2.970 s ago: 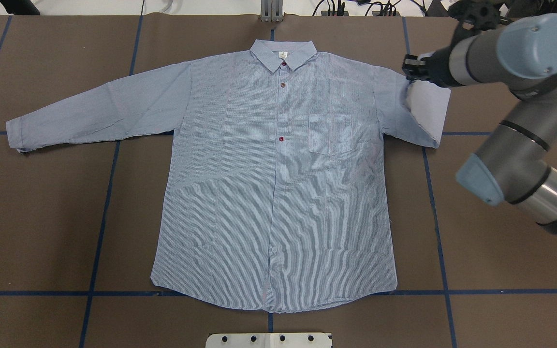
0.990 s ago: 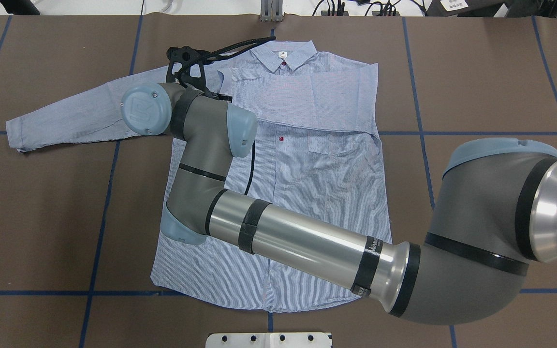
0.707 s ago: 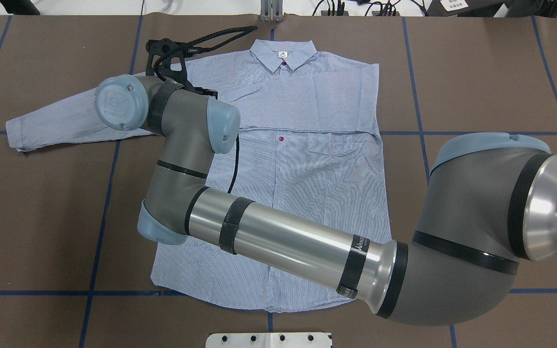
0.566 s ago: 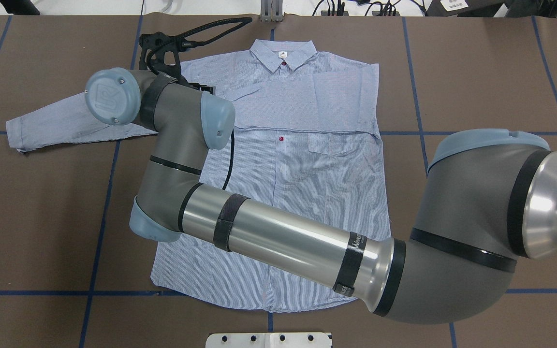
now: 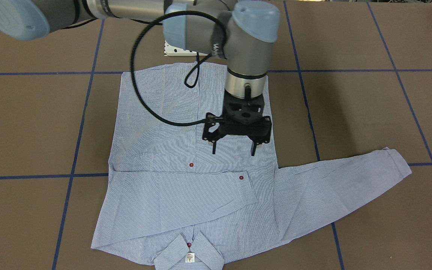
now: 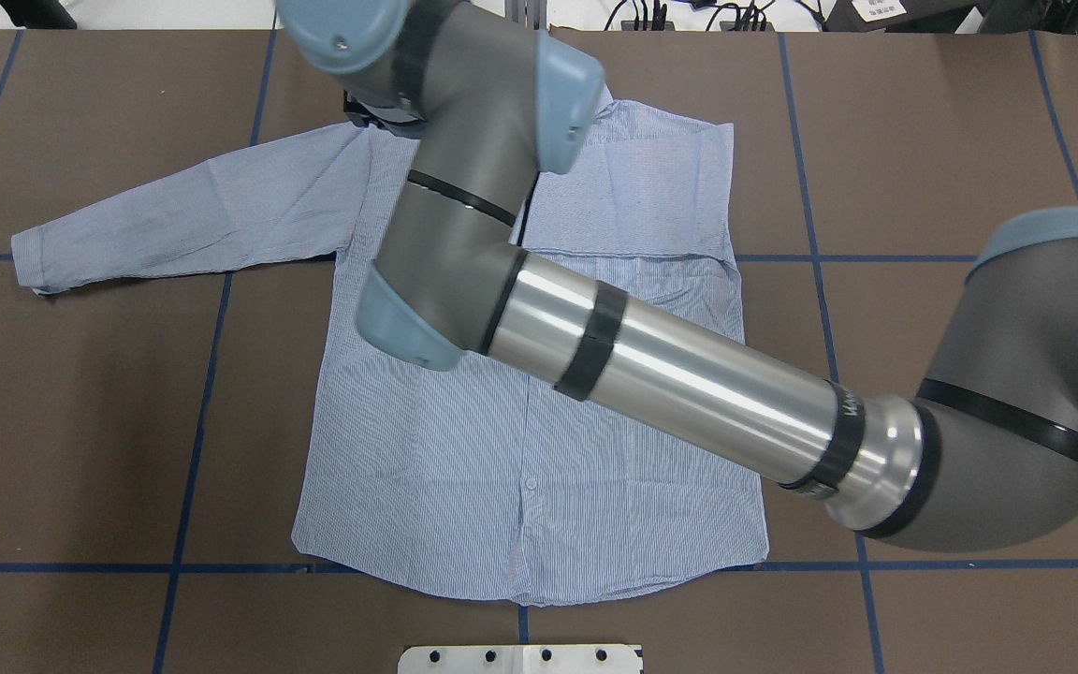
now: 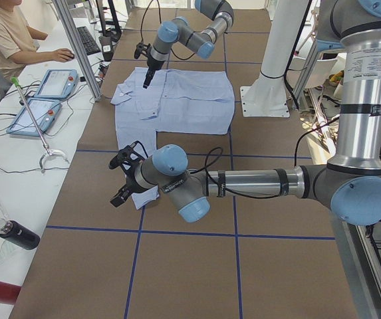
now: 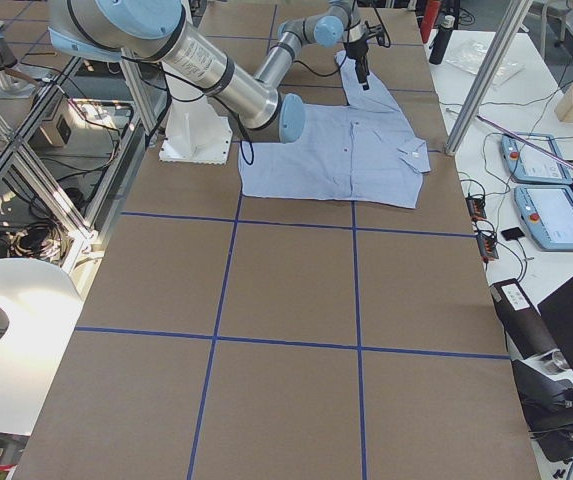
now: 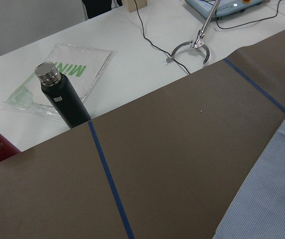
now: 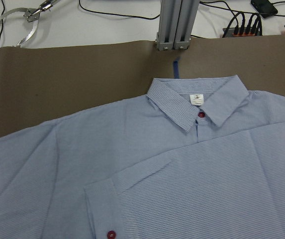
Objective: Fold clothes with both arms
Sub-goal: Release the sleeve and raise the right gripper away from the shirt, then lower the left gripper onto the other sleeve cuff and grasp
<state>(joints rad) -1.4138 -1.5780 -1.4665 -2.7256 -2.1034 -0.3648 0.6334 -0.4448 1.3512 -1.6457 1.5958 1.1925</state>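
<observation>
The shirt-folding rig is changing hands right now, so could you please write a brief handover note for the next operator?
Right pincer: open, empty, over the shirt.
Left pincer: by the cuff of the left-side sleeve. It shows only in the side view, so open or shut cannot be told.
The shirt lies flat, front up, on the table.
Done: right-side sleeve folded across the chest.
Left to do: the left-side sleeve lies outstretched, not yet folded, and the body is unfolded.

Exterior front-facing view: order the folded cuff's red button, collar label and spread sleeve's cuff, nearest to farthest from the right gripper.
1. Red button, just below the right gripper.
2. Collar label, bottom edge.
3. Spread sleeve's cuff, far right.
</observation>
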